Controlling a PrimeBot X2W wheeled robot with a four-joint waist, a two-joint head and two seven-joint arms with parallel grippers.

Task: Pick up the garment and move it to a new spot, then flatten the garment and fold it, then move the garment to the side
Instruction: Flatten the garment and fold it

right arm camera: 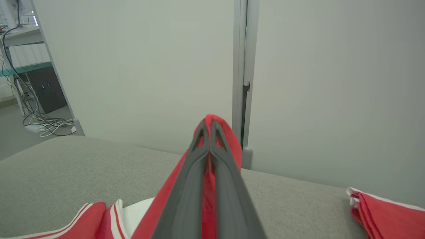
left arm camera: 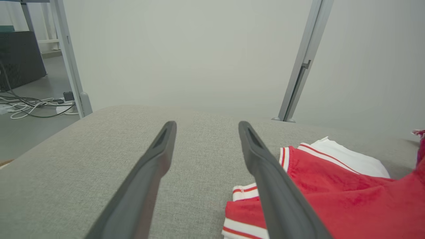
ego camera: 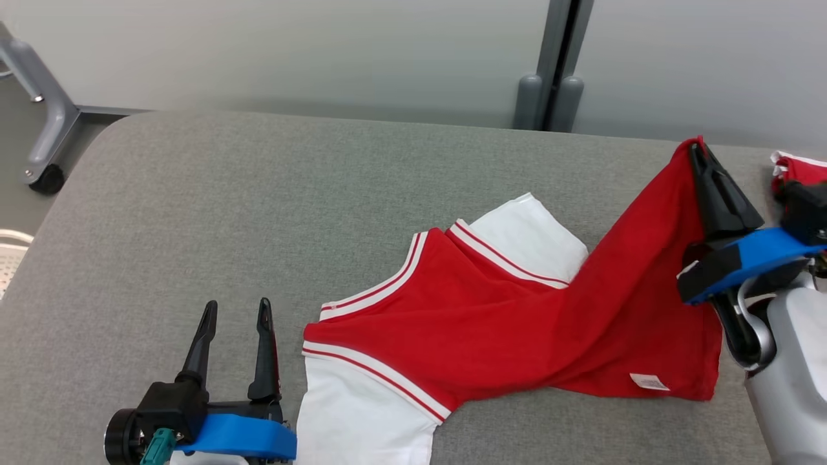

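Right gripper: fingers pinched on a corner of the red-and-white garment, held up while the rest lies on the bench. Left gripper: fingers spread, holding nothing. My worries are that the thin pinch slips and the trailing sleeve bunches.

The red-and-white shirt is knitted of soft, matt cloth. The table is covered in coarse grey woven fabric, matt. The left gripper, at 7 o'clock, is fitted with fingers of matt dark plastic; its blue bracket is finished smooth, faintly glossy.
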